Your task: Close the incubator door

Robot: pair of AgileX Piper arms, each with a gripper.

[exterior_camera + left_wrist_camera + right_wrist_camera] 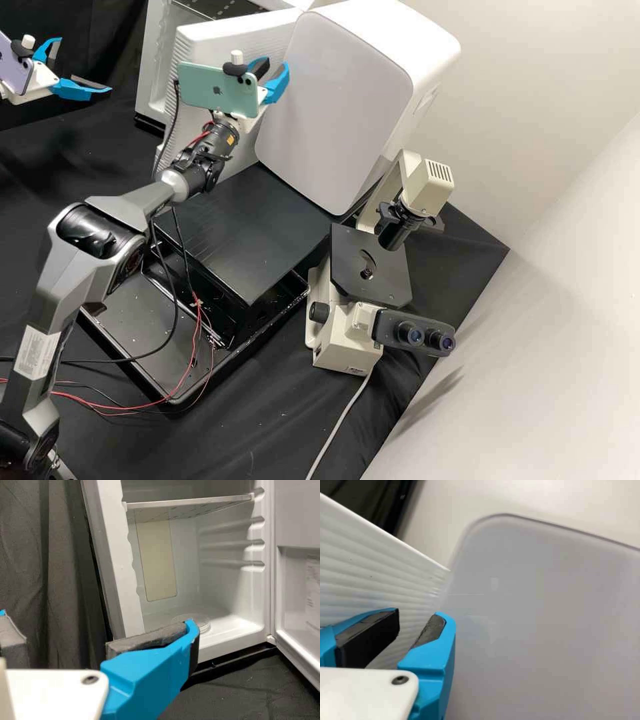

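The open white door [300, 525] of a white, box-shaped incubator [112, 555] is pictured swung out from the chamber, its recessed inner face exposed. A clear, round, shallow dish [192, 618] is seen on the chamber floor, below a thin, light-coloured shelf [190, 504]. In front of the opening, the left gripper [85, 65], white with bright blue fingers, is held with its fingers spread wide and nothing between them. The right gripper [277, 63], also white and blue, is positioned near a ridged white panel [213, 50] and a smooth, pale grey panel with rounded corners [333, 100]; its fingers are parted by a narrower gap, and whether either panel is touched cannot be told. A cream microscope with black eyepieces [347, 340] is set beside a shallow black tray [133, 340].
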